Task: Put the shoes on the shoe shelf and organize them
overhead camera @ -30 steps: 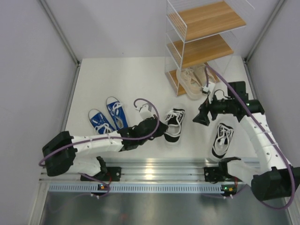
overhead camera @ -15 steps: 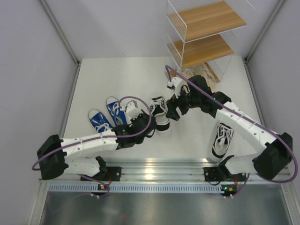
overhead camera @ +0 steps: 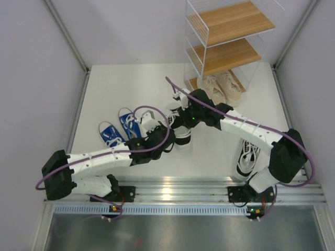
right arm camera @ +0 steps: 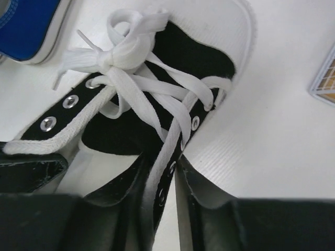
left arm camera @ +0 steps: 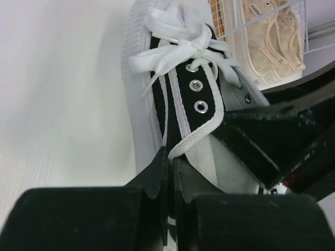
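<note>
One black shoe (overhead camera: 182, 137) with white laces lies mid-table, and my left gripper holds it. My left gripper (overhead camera: 170, 137) (left arm camera: 170, 157) is shut on the eyelet edge on one side of the shoe's opening (left arm camera: 180, 94). From the shelf side, my right gripper (overhead camera: 180, 121) (right arm camera: 165, 167) is closing on the opposite eyelet flap (right arm camera: 157, 120). The second black shoe (overhead camera: 246, 156) lies near the right arm's base. Two blue shoes (overhead camera: 121, 129) sit side by side on the left. The beige pair (overhead camera: 221, 88) stands on the bottom tier of the shoe shelf (overhead camera: 230, 23), whose two upper tiers are bare.
Grey walls with metal posts close in the white table on both sides. The shelf's wire corner (right arm camera: 324, 78) is close to the right of the held shoe. The toe of a blue shoe (right arm camera: 26, 23) lies just to its left.
My right arm swung left from beside the shelf to the black shoe and began to close on it. My left gripper, still shut on that shoe, shifted it left and away from the arm bases.
</note>
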Tool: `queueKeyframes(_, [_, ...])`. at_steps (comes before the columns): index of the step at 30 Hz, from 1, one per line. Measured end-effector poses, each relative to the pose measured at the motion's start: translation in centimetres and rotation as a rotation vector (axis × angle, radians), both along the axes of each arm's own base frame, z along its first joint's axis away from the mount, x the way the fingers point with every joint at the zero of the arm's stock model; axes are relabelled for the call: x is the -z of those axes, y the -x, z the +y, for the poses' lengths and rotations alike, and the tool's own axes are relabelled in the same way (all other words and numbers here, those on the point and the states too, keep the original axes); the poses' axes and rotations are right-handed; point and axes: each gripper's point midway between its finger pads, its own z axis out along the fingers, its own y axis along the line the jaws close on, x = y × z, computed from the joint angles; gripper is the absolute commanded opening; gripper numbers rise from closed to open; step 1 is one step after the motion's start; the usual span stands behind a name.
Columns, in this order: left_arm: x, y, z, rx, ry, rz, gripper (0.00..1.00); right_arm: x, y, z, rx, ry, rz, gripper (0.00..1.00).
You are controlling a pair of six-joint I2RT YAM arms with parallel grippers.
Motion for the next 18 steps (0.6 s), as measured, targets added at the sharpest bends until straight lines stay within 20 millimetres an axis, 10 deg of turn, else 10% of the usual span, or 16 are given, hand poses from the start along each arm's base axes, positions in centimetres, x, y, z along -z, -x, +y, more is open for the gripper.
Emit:
queueKeyframes(2, [0.1, 0.1, -0.1, 0.01, -0.006, 0.004, 0.0, 0.3, -0.4, -0.3, 0.007, 0.028, -0.019, 0.0])
queueKeyframes(5, [-0.1, 0.3, -0.4, 0.034, 0.002, 0.001, 0.06, 0.2, -0.7, -0.7, -0.011, 0.06, -0.049, 0.0])
queueKeyframes(8, [-0.4, 0.6, -0.6, 0.078, 0.008, -0.016, 0.76, -0.3, -0.7, -0.7, -0.09, 0.082, -0.086, 0.0])
queueKeyframes(11, [-1.6, 1.7, -1.1, 0.18, 0.053, -0.055, 0.98, -0.5, 0.3, -1.8, -0.225, 0.106, -0.105, 0.0])
queueKeyframes(18, [-4.4, 5.2, -0.9, 0.443, 0.227, -0.175, 0.98, 0.1, 4.4, -7.6, -0.367, 0.086, -0.103, 0.0])
